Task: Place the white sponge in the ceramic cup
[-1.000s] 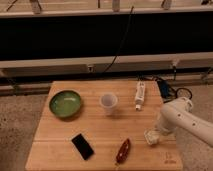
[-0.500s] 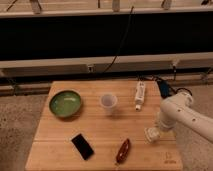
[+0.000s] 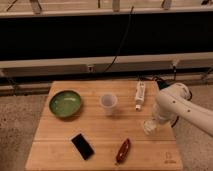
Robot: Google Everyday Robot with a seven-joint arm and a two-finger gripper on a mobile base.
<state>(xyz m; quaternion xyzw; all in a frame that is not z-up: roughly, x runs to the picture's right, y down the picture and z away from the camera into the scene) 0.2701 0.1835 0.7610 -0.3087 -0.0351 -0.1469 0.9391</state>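
White sponge (image 3: 148,128): small pale pad, right of ceramic cup (image 3: 108,102); jaws closed above it.

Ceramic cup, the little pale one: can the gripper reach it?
Probably yes. The gripper, low over the right of the wooden table seemingly holding the white sponge, has only bare wood between it and the pale ceramic cup.

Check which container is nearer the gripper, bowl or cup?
The ceramic cup, small and pale, at the centre of the table. The gripper is low near the right edge; the green bowl sits far left, farther off.
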